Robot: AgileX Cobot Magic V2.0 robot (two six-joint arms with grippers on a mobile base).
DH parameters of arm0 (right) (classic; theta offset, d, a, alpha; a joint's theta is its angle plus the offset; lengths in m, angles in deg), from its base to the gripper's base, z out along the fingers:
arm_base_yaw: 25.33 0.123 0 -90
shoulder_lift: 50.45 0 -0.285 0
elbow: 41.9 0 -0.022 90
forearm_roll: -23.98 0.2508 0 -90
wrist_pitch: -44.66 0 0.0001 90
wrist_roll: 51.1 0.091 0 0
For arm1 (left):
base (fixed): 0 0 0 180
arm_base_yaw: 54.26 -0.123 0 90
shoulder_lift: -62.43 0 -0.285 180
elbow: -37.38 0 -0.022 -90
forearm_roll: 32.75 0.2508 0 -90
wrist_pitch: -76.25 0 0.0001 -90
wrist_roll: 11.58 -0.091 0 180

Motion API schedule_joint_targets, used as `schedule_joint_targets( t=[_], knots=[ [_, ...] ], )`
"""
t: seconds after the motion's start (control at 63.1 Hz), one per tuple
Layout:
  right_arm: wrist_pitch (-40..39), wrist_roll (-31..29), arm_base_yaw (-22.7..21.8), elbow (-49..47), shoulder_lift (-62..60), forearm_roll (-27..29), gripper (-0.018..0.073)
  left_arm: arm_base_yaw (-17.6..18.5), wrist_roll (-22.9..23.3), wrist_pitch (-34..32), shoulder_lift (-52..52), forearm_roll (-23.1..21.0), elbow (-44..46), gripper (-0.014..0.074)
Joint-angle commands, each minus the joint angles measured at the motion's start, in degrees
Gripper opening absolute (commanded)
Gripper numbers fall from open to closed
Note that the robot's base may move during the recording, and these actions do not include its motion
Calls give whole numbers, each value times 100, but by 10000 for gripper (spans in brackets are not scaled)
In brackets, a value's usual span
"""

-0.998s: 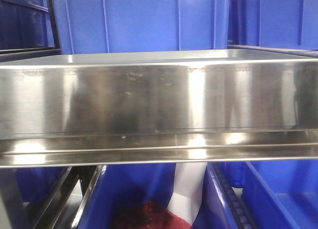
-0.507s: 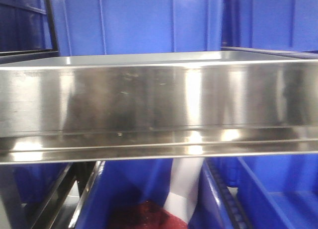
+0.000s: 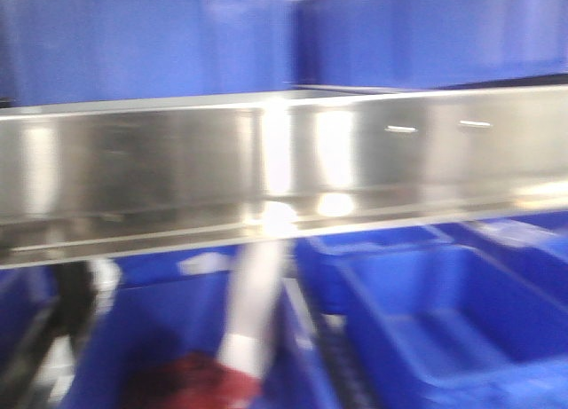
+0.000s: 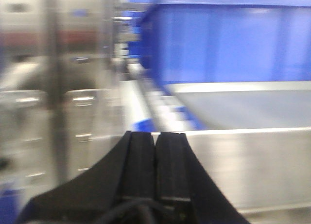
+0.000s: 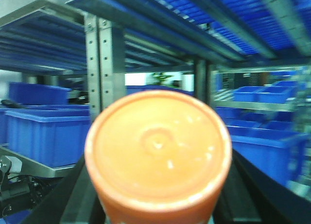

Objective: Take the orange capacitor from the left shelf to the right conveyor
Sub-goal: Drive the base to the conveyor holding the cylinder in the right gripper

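Front view sits level and close against the tall front lip of the left shelf (image 3: 177,169), blue bins (image 3: 426,320) above and below, all blurred. Left wrist view looks forward over the left claw (image 4: 155,146), pads together at bottom centre, onto a steel wall (image 4: 252,165) and a blue bin (image 4: 218,44); both views show steel and blue bins, same spot cannot be told. Right wrist view faces racks (image 5: 104,63) holding more bins, orange capacitor (image 5: 158,151) end-on, very near, filling lower centre.
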Motion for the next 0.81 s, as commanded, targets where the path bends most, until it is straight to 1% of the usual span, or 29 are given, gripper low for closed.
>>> schedule_joint_targets(
  t=[0.0,0.792],
  knots=[
    [-415,-61,5,-152,80,3,50,5,13,-518,-51,-6,-125,-126],
    [-415,-61,5,-152,80,3,50,5,13,-518,-51,-6,-125,-126]
  ],
)
